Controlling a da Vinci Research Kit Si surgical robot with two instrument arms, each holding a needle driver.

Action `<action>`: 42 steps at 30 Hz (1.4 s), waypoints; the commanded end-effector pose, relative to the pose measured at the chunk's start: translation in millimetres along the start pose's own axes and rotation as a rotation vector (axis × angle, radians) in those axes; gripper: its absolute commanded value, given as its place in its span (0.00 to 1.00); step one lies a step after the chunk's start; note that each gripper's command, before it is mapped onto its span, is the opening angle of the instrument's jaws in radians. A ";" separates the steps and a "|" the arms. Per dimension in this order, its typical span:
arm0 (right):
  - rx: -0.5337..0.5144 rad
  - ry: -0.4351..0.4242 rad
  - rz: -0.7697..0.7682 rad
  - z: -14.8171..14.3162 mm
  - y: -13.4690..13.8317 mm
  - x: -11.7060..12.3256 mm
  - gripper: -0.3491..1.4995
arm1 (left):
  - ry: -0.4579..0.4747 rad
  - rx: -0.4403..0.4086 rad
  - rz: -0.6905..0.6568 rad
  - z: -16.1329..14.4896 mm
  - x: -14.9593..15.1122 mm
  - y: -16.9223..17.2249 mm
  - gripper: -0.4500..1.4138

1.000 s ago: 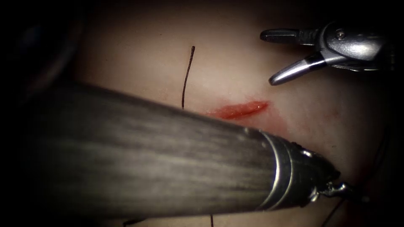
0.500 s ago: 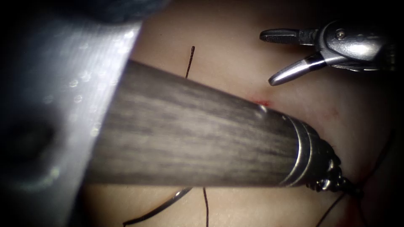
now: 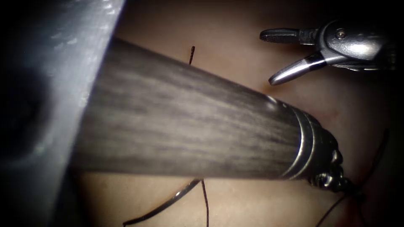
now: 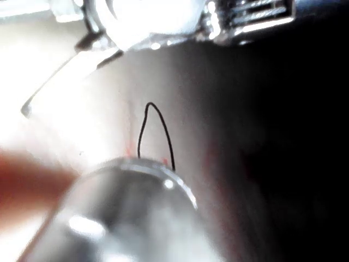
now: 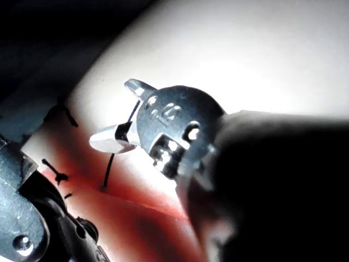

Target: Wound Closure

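The left tool reaches across the frame to the lower right, its thick shaft covering the cut; whether its jaws are pressed together cannot be told, though thread runs from its tip. The right tool, upper right, has its jaws spread and holds nothing. The needle lies free on the tissue at the bottom centre.

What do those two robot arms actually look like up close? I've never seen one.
The left arm is a long, thick, round shaft, dull grey-brown with a streaked grain, capped by a shiny metal ring before a small dark wrist. The right arm's tool is polished silver metal: a rounded hub with a small pin and two slim, tapered jaws, one with a dark band near its base. Its hub bears stamped digits in the right wrist view.
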 end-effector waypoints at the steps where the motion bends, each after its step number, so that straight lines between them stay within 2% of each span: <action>1: 0.001 0.003 -0.002 0.7 0.4 0.4 0.68 | 0.018 0.032 0.026 -0.2 0.8 -0.4 0.00; 3: 0.003 0.004 0.000 0.5 0.4 0.6 0.68 | 0.049 0.062 0.066 -2.3 1.5 -0.4 0.00; 5: 0.005 0.006 0.004 0.3 0.3 1.1 0.68 | 0.094 0.056 0.096 -5.0 2.5 -0.2 0.00; 9: 0.007 0.028 0.020 -0.4 0.2 2.8 0.68 | 0.214 0.043 0.095 -13.0 4.6 0.0 0.00; 13: -0.028 0.078 0.062 -1.5 0.8 5.8 0.57 | 0.316 0.099 0.096 -21.6 5.5 -1.4 0.00; 15: -0.054 0.093 0.076 -1.8 0.9 7.1 0.54 | 0.365 0.115 0.082 -24.8 5.4 -2.3 0.00; 16: -0.073 0.098 0.084 -1.9 0.8 7.7 0.46 | 0.404 0.132 0.080 -26.6 5.3 -2.8 0.00; 18: -0.091 0.094 0.082 -1.9 0.3 8.3 0.44 | 0.454 0.161 0.081 -28.9 5.7 -3.3 0.00; 19: -0.090 0.094 0.081 -1.8 -0.1 8.5 0.32 | 0.484 0.153 0.082 -30.3 6.2 -3.6 0.00; 21: -0.063 0.101 0.107 -1.9 -0.9 8.8 0.00 | 0.528 0.135 0.119 -32.2 7.0 -3.7 0.00; 22: -0.051 0.103 0.130 -1.9 -1.2 8.9 0.00 | 0.555 0.120 0.134 -33.5 7.6 -3.5 0.00; 28: -0.029 0.075 0.299 -1.5 -3.9 8.7 0.00 | 0.628 0.130 0.143 -38.0 8.1 -2.6 0.00; 31: -0.029 0.034 0.329 -0.3 -5.0 7.1 0.00 | 0.651 0.073 0.147 -38.7 8.0 -2.2 0.00; 35: -0.014 -0.004 0.347 0.8 -5.5 4.2 0.00 | 0.670 -0.048 0.189 -39.2 6.8 -1.9 0.00; 38: -0.001 -0.026 0.332 2.2 -5.6 2.1 0.00 | 0.667 -0.083 0.218 -39.5 5.5 -1.9 0.00; 40: 0.011 -0.030 0.321 3.5 -5.5 1.0 0.00 | 0.654 -0.095 0.250 -39.3 4.7 -2.0 0.00; 42: 0.012 -0.034 0.313 4.9 -5.4 0.3 0.00 | 0.645 -0.173 0.333 -39.2 3.2 -2.3 0.00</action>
